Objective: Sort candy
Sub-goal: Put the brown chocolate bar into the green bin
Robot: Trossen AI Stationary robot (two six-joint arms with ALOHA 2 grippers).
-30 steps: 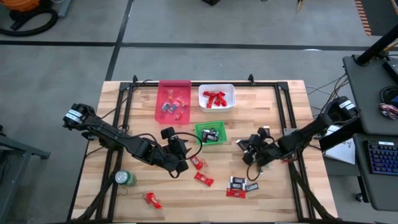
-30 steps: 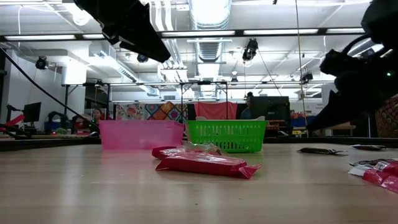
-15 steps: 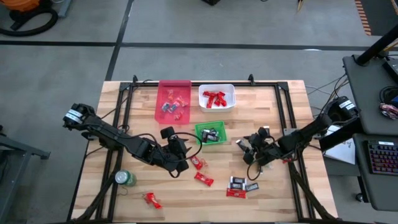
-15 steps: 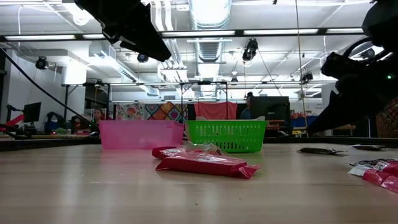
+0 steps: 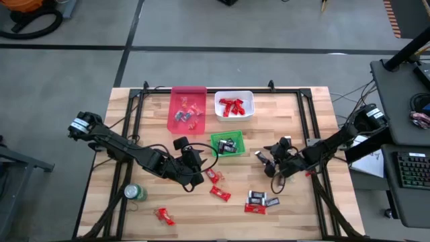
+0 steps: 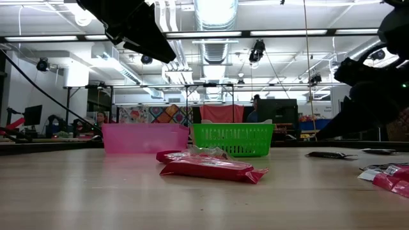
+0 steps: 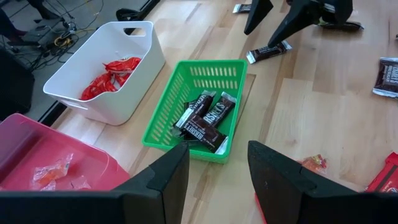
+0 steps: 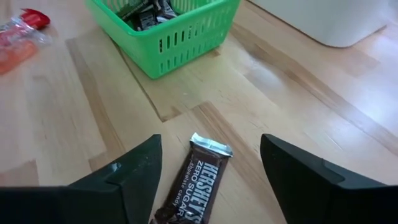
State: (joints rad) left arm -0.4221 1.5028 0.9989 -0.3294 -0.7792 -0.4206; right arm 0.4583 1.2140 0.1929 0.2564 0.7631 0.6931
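Note:
My right gripper [image 8: 210, 149] is open low over the table, its fingers on either side of a dark Hershey's bar [image 8: 196, 183] that lies flat on the wood; the bar also shows in the high view [image 5: 261, 156]. My left gripper [image 7: 217, 152] is open and empty near the table's middle [image 5: 195, 165], beside the green bin [image 7: 208, 112], which holds dark bars. Red candies [image 5: 220, 193] lie loose on the table. The white bin [image 5: 234, 105] holds red candies. The pink bin [image 5: 187, 107] holds a few sweets.
A green round can [image 5: 136, 193] stands near the front left, with a red candy [image 5: 164, 216] beside it. A cluster of dark and red candies [image 5: 259, 200] lies front right. The bins stand at the far middle. A black frame [image 5: 316, 128] runs along the table's sides.
My right arm has sunk a little toward the table over the dark bar, and its fingers have opened.

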